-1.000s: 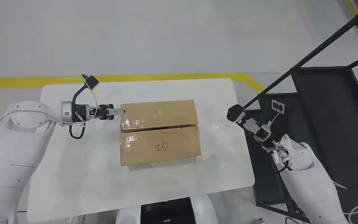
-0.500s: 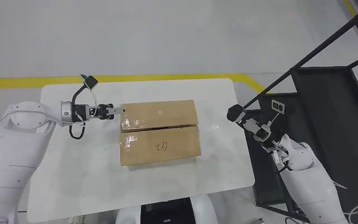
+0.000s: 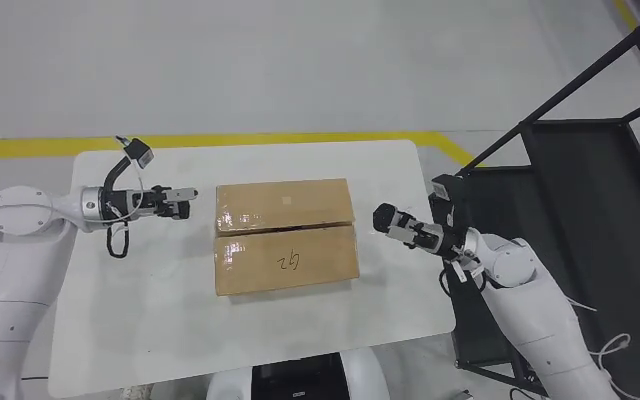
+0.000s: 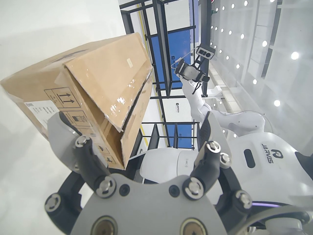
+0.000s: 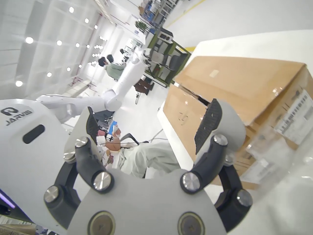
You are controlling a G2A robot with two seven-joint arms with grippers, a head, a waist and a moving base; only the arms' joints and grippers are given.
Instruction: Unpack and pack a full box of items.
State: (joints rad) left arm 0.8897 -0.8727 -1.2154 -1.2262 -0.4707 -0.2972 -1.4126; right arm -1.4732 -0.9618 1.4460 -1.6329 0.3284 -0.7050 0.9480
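Observation:
A brown cardboard box [image 3: 285, 235] lies shut in the middle of the white table [image 3: 150, 300], its two top flaps folded down with an open gap between them. My left gripper [image 3: 187, 208] hovers just off the box's left end, apart from it. In the left wrist view that gripper [image 4: 134, 125] is open, and the box [image 4: 97, 74] shows one flap corner slightly lifted. My right gripper [image 3: 380, 217] hangs a short way off the box's right end. It is open [image 5: 151, 118] with nothing between its fingers, and the box [image 5: 234, 81] lies just beyond them.
A black metal rack [image 3: 570, 200] stands right beside the table's right edge. A yellow floor line [image 3: 250, 142] runs behind the table. Bare table surface lies in front of the box and to its left.
My left gripper has drawn back leftward from the box's left end. My right arm has swung in from beside the rack toward the box's right end.

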